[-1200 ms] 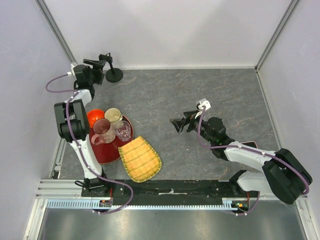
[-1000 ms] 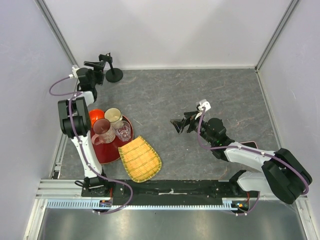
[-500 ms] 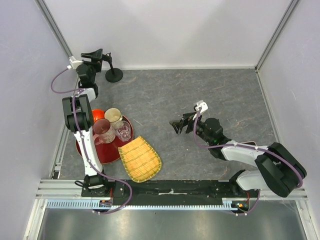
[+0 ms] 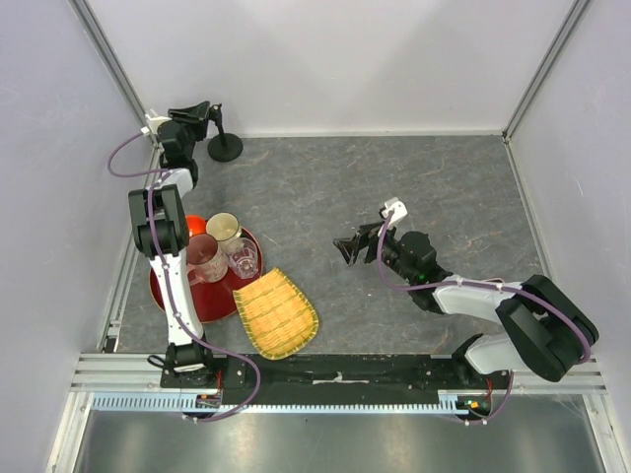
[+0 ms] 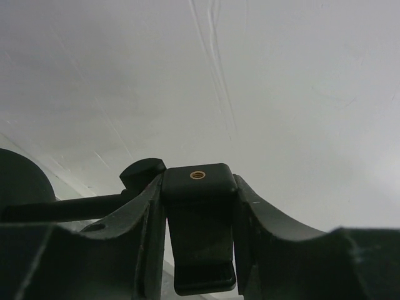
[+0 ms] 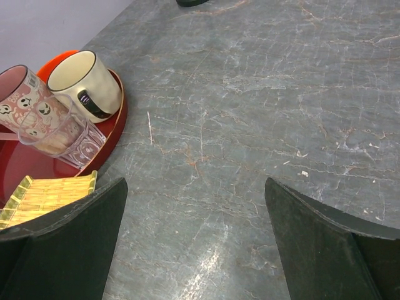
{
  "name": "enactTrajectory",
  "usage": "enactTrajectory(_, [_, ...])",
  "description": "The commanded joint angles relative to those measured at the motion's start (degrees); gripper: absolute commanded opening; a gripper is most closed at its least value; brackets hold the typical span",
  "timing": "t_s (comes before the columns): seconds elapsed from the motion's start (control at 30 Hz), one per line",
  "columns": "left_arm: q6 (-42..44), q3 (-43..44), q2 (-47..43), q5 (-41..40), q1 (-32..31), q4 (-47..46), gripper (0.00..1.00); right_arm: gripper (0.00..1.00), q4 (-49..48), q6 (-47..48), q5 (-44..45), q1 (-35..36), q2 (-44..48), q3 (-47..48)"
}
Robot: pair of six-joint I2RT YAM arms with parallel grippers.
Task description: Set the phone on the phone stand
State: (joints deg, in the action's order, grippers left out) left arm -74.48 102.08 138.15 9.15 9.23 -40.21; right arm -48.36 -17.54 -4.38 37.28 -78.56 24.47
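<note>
Phone stand (image 4: 226, 149) at far-left corner, within left gripper (image 5: 199, 187)

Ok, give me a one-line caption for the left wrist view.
Left gripper pinching the phone stand by its top clamp from both sides, white wall behind.

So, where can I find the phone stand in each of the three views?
Top external: phone stand in the far left corner.
Left wrist: its clamp bracket low in the centre, with a brass hole.
Right wrist: only a dark sliver at the top edge, probably its base.
Shared landmark: red tray, in top external and right wrist; left wrist lacks it.
</note>
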Motion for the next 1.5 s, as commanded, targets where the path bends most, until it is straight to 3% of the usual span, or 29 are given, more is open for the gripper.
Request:
enactTrajectory(0.0, [-1.5, -0.1, -4.2, -0.6, -1.2, 2.2, 0.25, 0.98, -0.5, 0.5, 1.0, 0.0, 1.0, 2.4])
enactTrajectory(0.17, [-8.7, -7.5, -10.0, -0.3, -3.3, 2.6, 0.03, 0.98, 2.4, 1.0, 3.4, 0.0, 2.4, 2.4])
enactTrajectory(0.43, [-12.7, -24.5, -31.1, -3.3, -10.8, 8.4, 0.02, 0.98, 4.1, 0.2, 5.4, 0.1, 4.0, 2.2])
enactTrajectory(0.6, [-10.5, -38.4, -43.0, -12.5, -18.4, 10.2, 0.02, 0.98, 4.5, -0.6, 6.1, 0.0, 5.3, 1.6])
enactTrajectory(0.77, [-9.1, -54.8, -52.8, -24.7, -27.7, 0.9, 0.02, 0.98, 5.7, -1.1, 7.9, 0.0, 7.7, 0.8])
enactTrajectory(1.0, [-12.3, -66.8, -51.4, -32.5, -35.5, -17.0, 0.02, 0.98, 6.5, -1.5, 9.0, 0.0, 9.0, 0.4])
enactTrajectory(1.07, [-13.0, -68.2, -50.4, -32.1, -37.3, -19.9, 0.07, 0.98, 7.1, -1.4, 8.6, 0.0, 8.8, 0.8])
enactTrajectory(1.1, [-13.1, -68.6, -50.3, -32.1, -38.0, -20.9, 0.19, 0.98, 7.4, -1.4, 8.4, 0.1, 8.5, 1.2])
enactTrajectory(1.2, [-13.9, -69.5, -51.5, -31.7, -40.7, -19.2, 0.41, 0.98, 8.7, -0.8, 8.2, 0.0, 7.9, 2.2])
enactTrajectory(1.27, [-13.9, -70.9, -53.9, -31.0, -41.7, -17.5, 0.67, 0.98, 9.3, -0.7, 6.8, 0.0, 7.3, 2.8])
enactTrajectory(1.33, [-13.9, -73.2, -57.8, -30.3, -42.0, -13.9, 0.82, 0.98, 9.9, -0.7, 6.2, 0.0, 6.8, 3.5])
enactTrajectory(1.47, [-13.4, -77.4, -66.1, -28.9, -42.1, -6.0, 0.94, 0.98, 10.6, -0.8, 4.9, 0.0, 5.5, 4.5])
